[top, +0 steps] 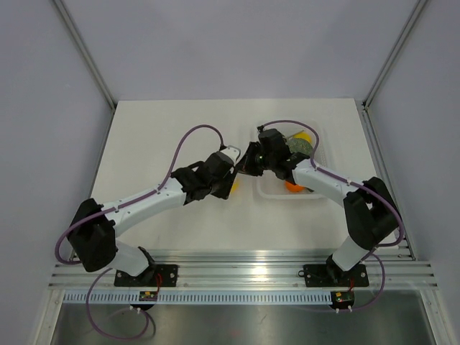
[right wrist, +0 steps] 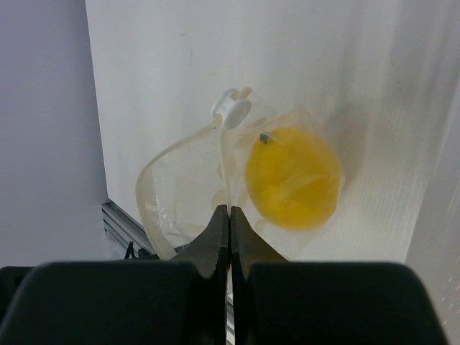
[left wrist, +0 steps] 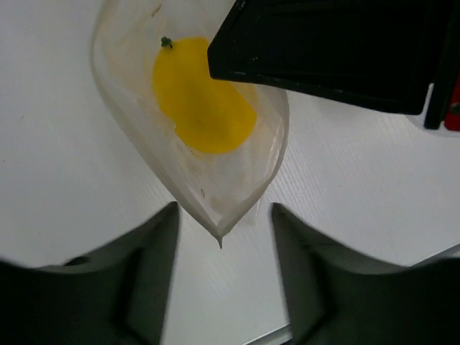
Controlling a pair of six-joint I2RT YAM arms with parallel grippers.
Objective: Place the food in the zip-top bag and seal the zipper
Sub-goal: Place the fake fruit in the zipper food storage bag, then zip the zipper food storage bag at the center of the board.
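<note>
Right claw [right wrist: 228, 215] is pressed together on the film of the zip-top bag [right wrist: 188, 188], just beside the clear tray [top: 316, 195] on its left-arm side. The yellow food [right wrist: 293, 178] sits inside the bag, its green stem nub showing. The zipper [right wrist: 147, 183] strip bows out in a loop, not closed. Left claw [left wrist: 224, 215] stands spread, one finger either side of a pointed corner of the bag without touching, farther from the tray and over the white table [left wrist: 57, 144].

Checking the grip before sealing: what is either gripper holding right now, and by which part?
The right gripper is shut on the zip-top bag, pinching its edge beside the lemon inside. The left gripper is open, holding nothing.
</note>
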